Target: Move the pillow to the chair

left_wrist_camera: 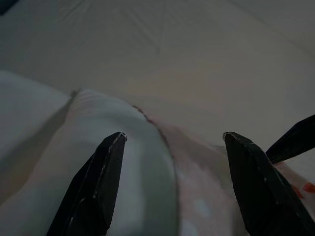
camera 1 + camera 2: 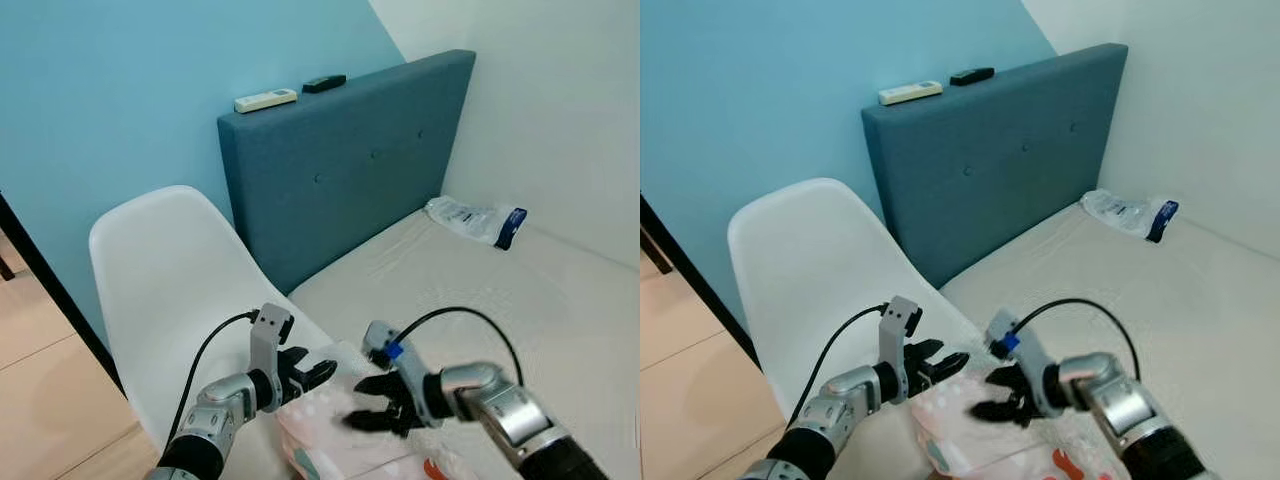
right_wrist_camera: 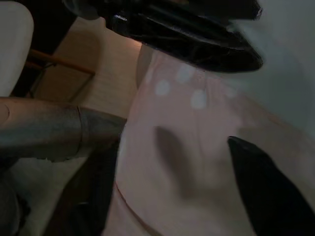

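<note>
1. Your pink, white-dotted pillow (image 2: 345,430) lies at the near edge of the bed (image 2: 520,300), just beside the white chair (image 2: 170,280).
2. Your left gripper (image 2: 312,372) sits at the pillow's left edge, its two fingers spread apart over the fabric.
3. Your right gripper (image 2: 372,402) hovers over the pillow's top, fingers also spread, closed on nothing.
4. Farther back, a plastic packet (image 2: 475,220) rests on the mattress, and two remotes (image 2: 266,99) sit atop the blue headboard (image 2: 350,160).
</note>
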You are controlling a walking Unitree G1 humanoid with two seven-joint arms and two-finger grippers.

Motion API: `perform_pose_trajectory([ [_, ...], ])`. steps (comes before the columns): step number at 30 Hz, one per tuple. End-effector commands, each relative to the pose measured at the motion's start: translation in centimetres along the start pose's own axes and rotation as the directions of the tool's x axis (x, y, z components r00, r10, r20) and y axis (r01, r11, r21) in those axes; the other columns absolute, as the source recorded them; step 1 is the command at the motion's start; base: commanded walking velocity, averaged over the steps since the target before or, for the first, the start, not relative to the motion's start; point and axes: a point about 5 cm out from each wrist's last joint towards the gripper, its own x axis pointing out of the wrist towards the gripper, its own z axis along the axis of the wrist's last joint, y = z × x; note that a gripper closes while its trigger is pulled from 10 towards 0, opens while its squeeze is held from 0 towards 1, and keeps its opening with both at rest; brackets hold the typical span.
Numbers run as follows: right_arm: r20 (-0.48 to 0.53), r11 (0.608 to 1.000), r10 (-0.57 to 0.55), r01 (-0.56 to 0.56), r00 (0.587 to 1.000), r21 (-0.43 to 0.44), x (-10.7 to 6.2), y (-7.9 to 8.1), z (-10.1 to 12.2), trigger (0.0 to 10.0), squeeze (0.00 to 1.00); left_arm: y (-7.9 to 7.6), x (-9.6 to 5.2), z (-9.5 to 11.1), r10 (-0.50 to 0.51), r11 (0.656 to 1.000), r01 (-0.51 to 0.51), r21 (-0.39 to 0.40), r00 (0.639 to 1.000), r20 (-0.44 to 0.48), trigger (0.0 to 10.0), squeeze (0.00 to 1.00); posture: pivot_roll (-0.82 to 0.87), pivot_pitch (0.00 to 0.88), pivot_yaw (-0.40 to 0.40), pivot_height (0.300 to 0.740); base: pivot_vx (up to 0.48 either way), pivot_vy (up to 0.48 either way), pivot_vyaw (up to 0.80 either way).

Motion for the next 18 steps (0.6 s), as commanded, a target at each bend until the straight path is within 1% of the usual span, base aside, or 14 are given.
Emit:
perform_pose_trajectory([
  [1, -0.023, 1.0, 0.001, -0.001, 1.0, 0.01, 1.0, 0.5, -0.3, 10.0, 1.0, 1.0, -0.5, -0.1, 0.072, 0.997, -0.072, -0.017, 0.997, -0.003, 10.0, 0.0, -0.02, 0.0, -0.002, 0.74, 0.0, 0.0, 0.0],
  [3, -0.027, 1.0, -0.005, 0.005, 1.0, 0.013, 1.3, 0.6, -0.3, 10.0, 1.0, 1.2, -0.5, 0.1, 0.09, 0.996, -0.09, -0.021, 0.996, 0.002, 10.0, 0.0, -0.02, 0.0, -0.002, 0.74, 0.0, 0.0, 0.0],
  [4, -0.029, 0.999, -0.019, 0.02, 0.999, 0.027, 1.9, 0.6, -0.5, 10.0, 1.0, 1.4, -0.6, 0.2, 0.114, 0.993, -0.114, -0.024, 0.993, 0.01, 10.0, 0.0, -0.02, 0.0, -0.003, 0.74, 0.0, 0.0, 0.0],
  [5, -0.029, 0.999, -0.019, 0.02, 0.999, 0.027, 1.9, 0.6, -0.5, 10.0, 1.0, 1.4, -0.6, 0.2, 0.114, 0.993, -0.114, -0.024, 0.993, 0.01, 10.0, 0.0, -0.02, 0.0, -0.003, 0.74, 0.0, 0.0, 0.0],
  [6, -0.065, 0.991, -0.098, 0.103, 0.993, 0.08, 3.5, 0.3, -1.3, 10.0, 1.0, 2.3, -0.8, 0.7, 0.193, 0.981, -0.191, -0.037, 0.981, 0.033, 10.0, 0.0, -0.02, 0.0, -0.002, 0.74, 0.0, 0.0, 0.0],
  [7, -0.065, 0.991, -0.098, 0.103, 0.993, 0.08, 3.5, 0.3, -1.3, 10.0, 1.0, 2.3, -0.8, 0.7, 0.193, 0.981, -0.191, -0.037, 0.981, 0.033, 10.0, 0.0, -0.02, 0.0, -0.002, 0.74, 0.0, 0.0, 0.0],
  [8, -0.088, 0.98, -0.153, 0.163, 0.984, 0.113, 4.3, 0.0, -1.7, 10.0, 1.0, 2.7, -1.0, 1.0, 0.23, 0.973, -0.228, -0.042, 0.972, 0.045, 10.0, 0.0, -0.02, 0.0, -0.001, 0.74, 0.0, 0.0, 0.0],
  [9, -0.119, 0.971, -0.19, 0.204, 0.975, 0.124, 4.8, -0.2, -2.2, 10.0, 1.0, 3.0, -1.1, 1.1, 0.255, 0.966, -0.252, -0.047, 0.966, 0.053, 10.0, 0.0, -0.02, 0.0, -0.001, 0.74, 0.0, 0.0, 0.0],
  [10, -0.119, 0.971, -0.19, 0.204, 0.975, 0.124, 4.8, -0.2, -2.2, 10.0, 1.0, 3.0, -1.1, 1.1, 0.255, 0.966, -0.252, -0.047, 0.966, 0.053, 10.0, 0.0, -0.02, 0.0, -0.001, 0.74, 0.0, 0.0, 0.0],
  [11, -0.161, 0.963, -0.217, 0.238, 0.963, 0.127, 5.1, -0.3, -2.8, 10.0, 1.0, 3.3, -1.3, 1.3, 0.282, 0.959, -0.279, -0.055, 0.957, 0.063, 10.0, 0.0, -0.01, 0.0, 0.0, 0.74, 0.0, 0.0, 0.0],
  [13, -0.161, 0.963, -0.217, 0.238, 0.963, 0.127, 5.1, -0.3, -2.8, 10.0, 1.0, 3.3, -1.3, 1.3, 0.282, 0.959, -0.279, -0.055, 0.957, 0.063, 10.0, 0.0, -0.01, 0.0, 0.0, 0.74, 0.0, 0.0, 0.0],
  [16, -0.244, 0.951, -0.252, 0.286, 0.936, 0.117, 5.3, -0.3, -3.9, 10.0, 1.0, 4.2, -2.0, 1.5, 0.358, 0.933, -0.352, -0.074, 0.93, 0.082, 10.0, 0.0, -0.01, 0.0, 0.001, 0.74, 0.0, 0.0, 0.0],
  [17, -0.253, 0.949, -0.255, 0.292, 0.933, 0.12, 5.3, -0.2, -4.1, 10.0, 0.52, 4.4, -2.2, 1.5, 0.375, 0.926, -0.37, -0.073, 0.924, 0.081, 10.0, 0.0, -0.01, 0.0, 0.001, 0.74, 0.0, 0.0, 0.0],
  [18, -0.253, 0.949, -0.255, 0.292, 0.933, 0.12, 5.3, -0.2, -4.1, 10.0, 0.52, 4.4, -2.2, 1.5, 0.375, 0.926, -0.37, -0.073, 0.924, 0.081, 10.0, 0.0, -0.01, 0.0, 0.001, 0.74, 0.0, 0.0, 0.0],
])
